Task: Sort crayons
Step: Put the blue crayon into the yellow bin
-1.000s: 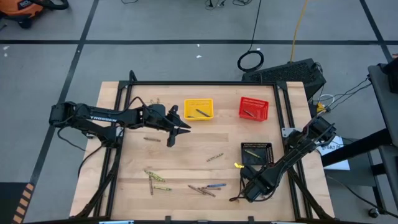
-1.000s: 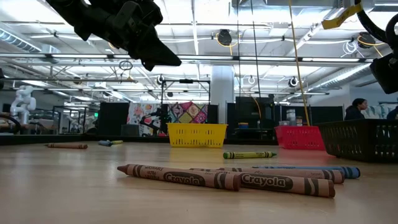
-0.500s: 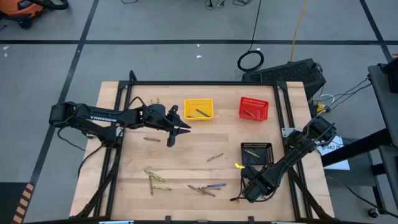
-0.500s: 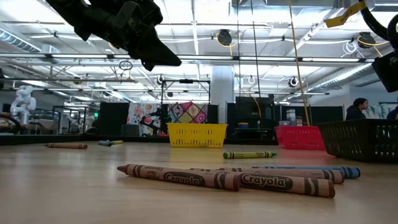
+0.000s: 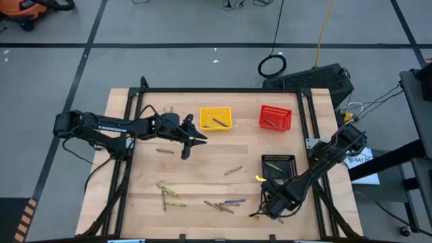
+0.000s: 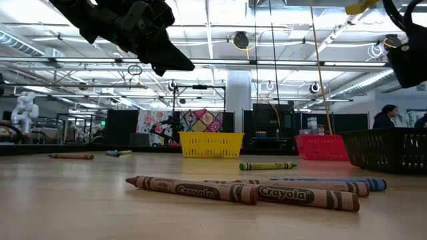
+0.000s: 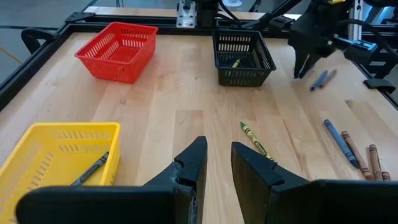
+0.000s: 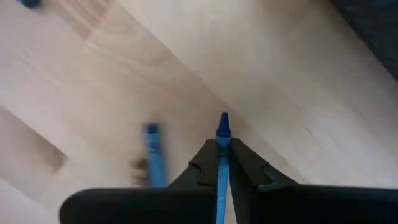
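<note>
One blue crayon (image 8: pixel 222 163) is pinched lengthwise between the shut fingers of the right gripper (image 8: pixel 222 163), near the table's five o'clock edge, so slipping is risked, while the left gripper (image 7: pixel 217 163) waits parted.

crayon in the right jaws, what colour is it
Blue crayon; the right wrist view shows it best.

baskets: yellow (image 5: pixel 215 119); red (image 5: pixel 275 117); black mesh (image 5: pixel 279 165)
held crayon (image 8: pixel 221 163): blue
table (image 5: pixel 202 169): pale wood
grippers: dark
</note>
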{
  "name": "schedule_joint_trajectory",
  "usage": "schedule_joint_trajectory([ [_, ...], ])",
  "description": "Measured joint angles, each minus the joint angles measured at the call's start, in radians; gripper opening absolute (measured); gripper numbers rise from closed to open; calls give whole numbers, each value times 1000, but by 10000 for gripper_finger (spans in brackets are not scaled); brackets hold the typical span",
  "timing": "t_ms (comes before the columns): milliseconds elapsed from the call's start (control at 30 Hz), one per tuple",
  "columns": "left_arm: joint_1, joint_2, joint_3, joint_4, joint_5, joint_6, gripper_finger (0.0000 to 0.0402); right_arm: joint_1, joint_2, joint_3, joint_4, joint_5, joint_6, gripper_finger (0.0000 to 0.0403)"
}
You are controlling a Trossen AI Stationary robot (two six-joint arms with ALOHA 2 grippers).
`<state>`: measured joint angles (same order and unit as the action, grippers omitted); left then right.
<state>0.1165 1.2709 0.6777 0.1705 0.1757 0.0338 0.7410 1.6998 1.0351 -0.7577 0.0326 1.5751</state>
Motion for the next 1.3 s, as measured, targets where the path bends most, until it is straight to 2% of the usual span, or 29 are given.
schedule_joint_trajectory([
  [367, 0, 0, 0, 1, -1, -1, 77, 0, -5, 2, -29, -2, -16, 0],
  [767, 0, 0, 0, 4, -1, -2, 77, -3, -7, 2, 46, 30, -69, 0],
  [900, 2, 0, 0, 4, -2, -2, 77, -8, -20, 3, 52, 78, -87, 0],
  [1067, 1, 0, 0, 4, -2, -6, 77, -19, -76, 3, 69, 192, -128, 0],
  [1300, 1, 0, 0, 1, -2, -6, 77, -33, -132, 3, 128, 316, -249, 0],
])
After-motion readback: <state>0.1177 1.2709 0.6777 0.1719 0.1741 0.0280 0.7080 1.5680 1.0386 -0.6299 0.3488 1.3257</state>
